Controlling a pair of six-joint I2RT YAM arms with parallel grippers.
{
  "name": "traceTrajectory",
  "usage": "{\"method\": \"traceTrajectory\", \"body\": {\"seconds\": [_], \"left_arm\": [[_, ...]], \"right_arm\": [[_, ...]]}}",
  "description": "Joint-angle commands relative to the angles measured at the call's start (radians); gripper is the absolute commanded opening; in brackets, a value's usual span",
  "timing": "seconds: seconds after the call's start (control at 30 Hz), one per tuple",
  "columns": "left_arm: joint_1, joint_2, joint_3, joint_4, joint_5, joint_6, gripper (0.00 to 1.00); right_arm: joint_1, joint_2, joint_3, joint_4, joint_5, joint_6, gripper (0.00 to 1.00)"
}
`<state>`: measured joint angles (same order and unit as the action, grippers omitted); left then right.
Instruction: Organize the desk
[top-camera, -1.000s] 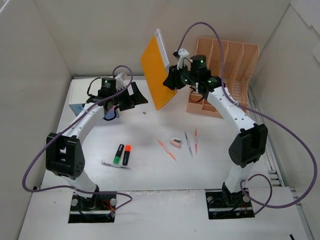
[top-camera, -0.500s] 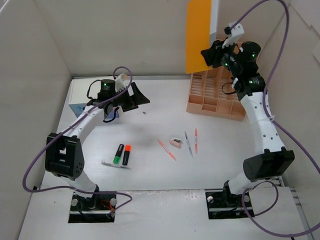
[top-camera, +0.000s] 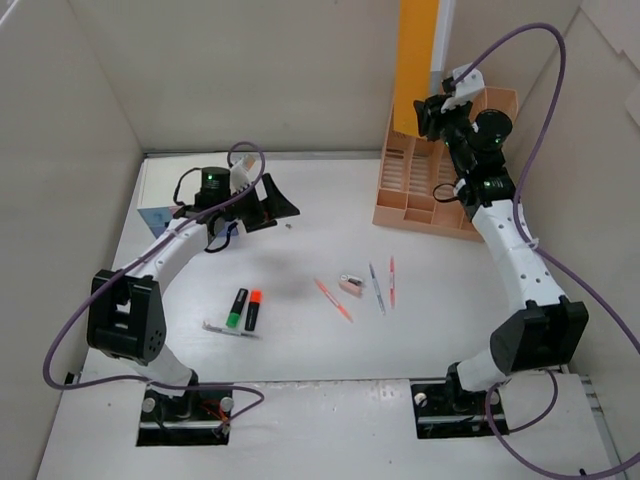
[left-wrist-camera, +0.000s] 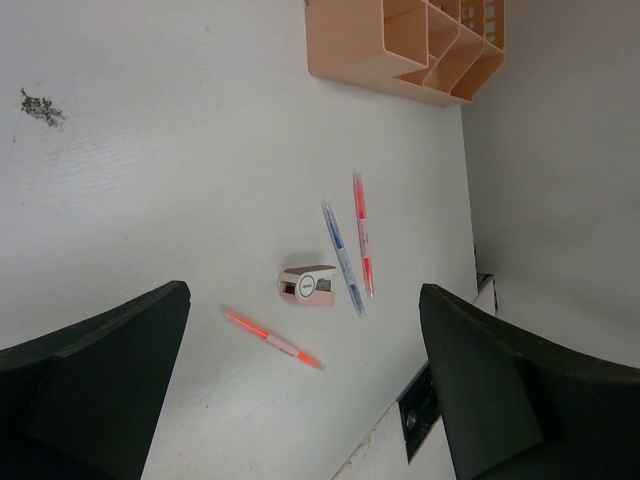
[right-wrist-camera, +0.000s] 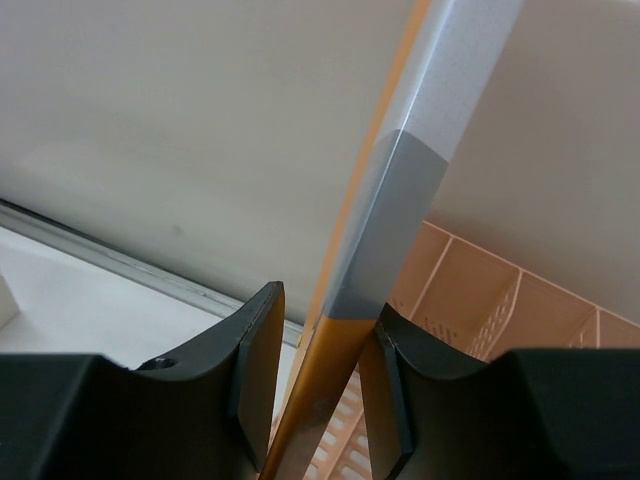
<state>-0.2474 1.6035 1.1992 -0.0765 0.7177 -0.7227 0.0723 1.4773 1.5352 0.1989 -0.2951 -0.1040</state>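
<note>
Since half a second ago my right claw (top-camera: 430, 115) has swung the orange folder (top-camera: 415, 60) further right and turned it nearly edge-on. It now stands upright over the back of the peach file rack (top-camera: 430, 190); a second ago it hung tilted, to the left of the rack. The right claw (right-wrist-camera: 320, 340) is clamped on the folder's (right-wrist-camera: 400, 200) lower edge, one finger on each face, with the rack (right-wrist-camera: 470, 290) below. The left claw (top-camera: 275, 200) has barely shifted and hangs spread wide with nothing in it, above the back left of the desk (top-camera: 330, 230).

Everything lying on the desk is unmoved. The left arm hides part of a small blue-faced box (top-camera: 152, 218). Between the left fingers (left-wrist-camera: 100, 380) I see the loose items and the rack's corner (left-wrist-camera: 420, 50).

Count:
- two highlighters, green (top-camera: 236, 307) and orange (top-camera: 253, 309), side by side
- one thin stick (top-camera: 230, 330) just in front of them
- two red pens (top-camera: 333, 299) (top-camera: 391, 281)
- one blue pen (top-camera: 376, 289)
- one small pink gadget (top-camera: 350, 284)
- one dark speck (top-camera: 288, 226)
</note>
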Motion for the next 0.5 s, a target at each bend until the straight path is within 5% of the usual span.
{"method": "traceTrajectory", "body": {"seconds": [0.0,0.47], "left_arm": [[0.005,-0.074,0.008,0.063,0.026,0.006,0.95],[0.005,-0.079,-0.003,0.047,0.029,0.011,0.95]], "right_arm": [[0.014,0.004,0.025,0.217,0.096,-0.057,0.0],[0.014,0.152,0.005,0.379,0.165,-0.134,0.0]]}}
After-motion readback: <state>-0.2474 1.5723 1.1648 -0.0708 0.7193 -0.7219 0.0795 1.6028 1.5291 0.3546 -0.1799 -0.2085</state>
